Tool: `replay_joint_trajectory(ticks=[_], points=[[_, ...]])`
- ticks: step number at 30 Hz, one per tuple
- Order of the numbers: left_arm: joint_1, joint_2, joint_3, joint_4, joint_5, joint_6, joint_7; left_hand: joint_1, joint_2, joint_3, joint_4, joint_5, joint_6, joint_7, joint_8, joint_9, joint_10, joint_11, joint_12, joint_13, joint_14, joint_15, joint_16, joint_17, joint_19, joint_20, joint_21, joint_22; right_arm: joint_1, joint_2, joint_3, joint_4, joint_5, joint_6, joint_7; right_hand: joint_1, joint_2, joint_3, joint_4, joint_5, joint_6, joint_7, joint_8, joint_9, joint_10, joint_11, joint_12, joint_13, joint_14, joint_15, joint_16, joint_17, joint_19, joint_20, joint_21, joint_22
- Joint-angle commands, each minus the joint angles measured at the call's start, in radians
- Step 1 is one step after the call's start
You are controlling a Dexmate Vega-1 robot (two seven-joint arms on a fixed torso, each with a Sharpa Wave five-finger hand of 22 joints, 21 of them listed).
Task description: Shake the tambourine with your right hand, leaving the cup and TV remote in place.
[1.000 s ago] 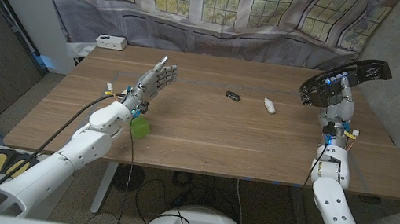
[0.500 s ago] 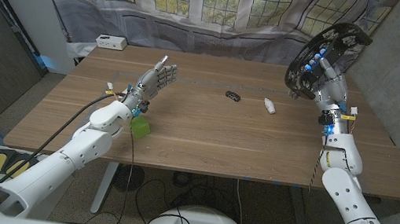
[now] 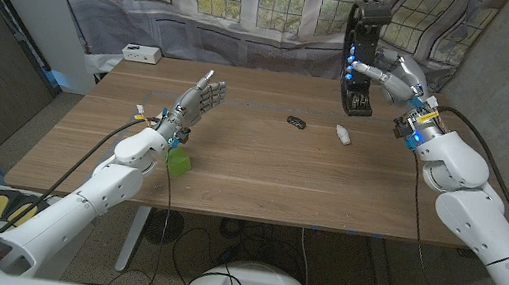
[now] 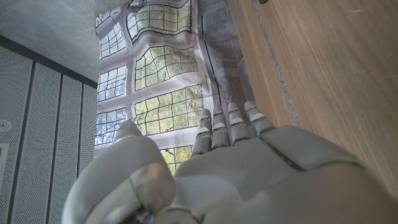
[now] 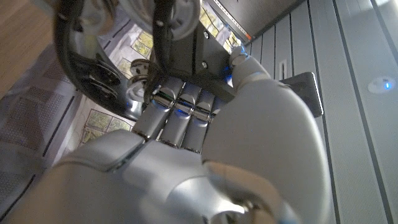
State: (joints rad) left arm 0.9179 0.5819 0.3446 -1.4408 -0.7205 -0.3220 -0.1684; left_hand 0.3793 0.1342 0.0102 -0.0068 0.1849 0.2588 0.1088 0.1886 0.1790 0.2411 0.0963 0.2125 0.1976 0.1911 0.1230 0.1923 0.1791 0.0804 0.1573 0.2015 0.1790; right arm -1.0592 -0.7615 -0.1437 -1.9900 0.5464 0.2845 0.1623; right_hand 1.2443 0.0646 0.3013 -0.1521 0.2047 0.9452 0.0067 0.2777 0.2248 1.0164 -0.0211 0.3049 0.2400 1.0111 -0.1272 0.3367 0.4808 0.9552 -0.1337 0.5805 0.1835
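Observation:
My right hand (image 3: 397,81) grips a black tambourine (image 3: 359,57) and holds it high above the table's far right part, its rim turned edge-on toward the head camera. In the right wrist view the tambourine (image 5: 118,56) with its metal jingles sits in the curled fingers of that hand (image 5: 205,149). A small black TV remote (image 3: 296,121) lies on the table mid-far, and a small white cup (image 3: 343,135) lies just right of it. My left hand (image 3: 198,102) stands open over the table's left part with its fingers straight; it also shows in the left wrist view (image 4: 236,168).
A green object (image 3: 178,161) sits by my left forearm near the table's front left. A white box (image 3: 140,53) rests at the far left corner. Curtained windows (image 3: 255,1) back the wooden table (image 3: 328,194).
My right arm has swung the tambourine up and to the left, turning it from nearly flat to edge-on. The left hand, remote and cup have stayed where they were.

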Motion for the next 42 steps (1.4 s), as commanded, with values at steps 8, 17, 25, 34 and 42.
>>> replay_joint_trajectory(ticks=[8,17,25,34,42], points=[[0.036,0.015,-0.012,-0.05,0.007,-0.004,0.033,-0.008,-0.004,0.012,0.001,-0.001,0.008,-0.006,0.002,0.001,0.002,-0.005,0.003,0.003,0.003,-0.009,-0.001,0.004,-0.004,0.011,-0.002,0.003,0.103,-0.177,-0.253,-0.297,-0.834,-0.436,-0.173,0.08,0.084,-0.002,0.001,0.002,0.081,-0.064,0.004,0.005,0.001,0.007,-0.003,0.0,0.021,-0.071,-0.001,0.01,-0.015,0.006,0.007,0.002],[0.053,0.016,-0.014,-0.063,0.006,-0.006,0.042,-0.008,-0.004,0.013,0.001,-0.001,0.009,-0.004,0.002,0.001,0.002,-0.005,0.003,0.003,0.003,-0.009,-0.001,0.004,-0.004,0.012,-0.002,0.003,0.076,-0.184,-0.231,-0.306,-0.822,-0.449,-0.172,0.08,0.086,-0.003,0.002,0.002,0.084,-0.066,0.003,0.005,0.0,0.008,-0.004,0.001,0.021,-0.072,-0.001,0.013,-0.02,0.007,0.009,0.001],[0.064,0.019,-0.017,-0.068,0.003,-0.008,0.046,-0.009,-0.004,0.013,0.001,-0.001,0.01,-0.007,0.002,0.001,0.002,-0.007,0.003,0.003,0.003,-0.009,-0.001,0.004,-0.004,0.011,-0.002,0.003,0.062,-0.195,-0.224,-0.315,-0.818,-0.471,-0.164,0.081,0.086,-0.004,0.001,0.003,0.083,-0.066,0.002,0.005,0.002,0.006,-0.004,0.002,0.021,-0.075,-0.001,0.014,-0.021,0.007,0.012,0.001],[0.074,0.021,-0.02,-0.071,-0.001,-0.01,0.046,-0.01,-0.004,0.014,0.001,-0.001,0.01,-0.005,0.002,0.001,0.003,-0.004,0.003,0.003,0.004,-0.008,-0.001,0.004,-0.004,0.012,-0.001,0.003,0.06,-0.22,-0.224,-0.332,-0.828,-0.517,-0.134,0.081,0.086,-0.005,0.001,0.003,0.084,-0.067,0.001,0.005,0.003,0.006,-0.005,0.002,0.021,-0.076,-0.002,0.016,-0.024,0.008,0.017,0.001],[0.083,0.025,-0.023,-0.081,-0.003,-0.005,0.053,-0.01,-0.004,0.015,0.0,-0.001,0.011,-0.005,0.002,0.001,0.003,-0.005,0.003,0.003,0.003,-0.008,-0.001,0.004,-0.004,0.012,-0.001,0.003,0.036,-0.249,-0.202,-0.346,-0.813,-0.554,-0.125,0.082,0.086,-0.005,0.0,0.003,0.083,-0.067,-0.001,0.005,0.002,0.006,-0.006,0.003,0.019,-0.076,-0.003,0.018,-0.025,0.008,0.02,0.0]])
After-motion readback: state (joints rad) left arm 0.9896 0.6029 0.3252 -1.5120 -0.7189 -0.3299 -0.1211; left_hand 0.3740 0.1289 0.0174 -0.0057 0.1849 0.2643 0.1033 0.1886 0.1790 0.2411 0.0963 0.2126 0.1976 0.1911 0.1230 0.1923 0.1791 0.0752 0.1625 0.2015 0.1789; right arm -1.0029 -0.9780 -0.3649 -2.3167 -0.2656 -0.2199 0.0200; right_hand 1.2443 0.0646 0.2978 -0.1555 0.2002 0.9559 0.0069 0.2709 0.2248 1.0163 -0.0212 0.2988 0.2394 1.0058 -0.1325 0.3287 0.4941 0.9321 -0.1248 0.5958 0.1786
